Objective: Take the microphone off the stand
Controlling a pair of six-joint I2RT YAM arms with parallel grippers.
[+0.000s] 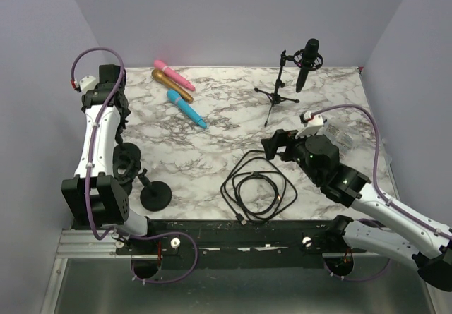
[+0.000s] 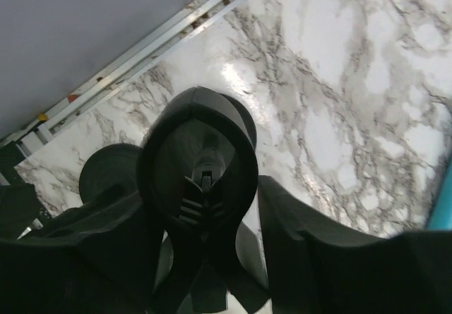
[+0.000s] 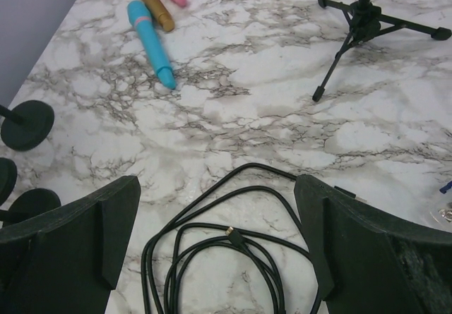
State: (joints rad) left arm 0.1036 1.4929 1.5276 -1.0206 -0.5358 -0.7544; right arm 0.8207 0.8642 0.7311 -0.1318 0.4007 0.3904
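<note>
The left claw (image 2: 205, 222) sits part-closed round an empty black clip (image 2: 200, 159) at the near left. Whether its fingers actually press the clip I cannot tell. The right claw (image 3: 217, 187) gapes wide and empty above the cable (image 3: 233, 236), facing far, probably readied for a reach. Beyond it, at the far right, the stand (image 1: 275, 97) spreads three legs on the surface (image 1: 212, 145). It carries the mic (image 1: 308, 63) in a mount on its arm, which keeps the mic off the surface. The mic's long axis runs nearly upright, leaning a little. Its thicker end seems to be up and its slimmer end points down, so drawing it out along that axis looks likeliest.
</note>
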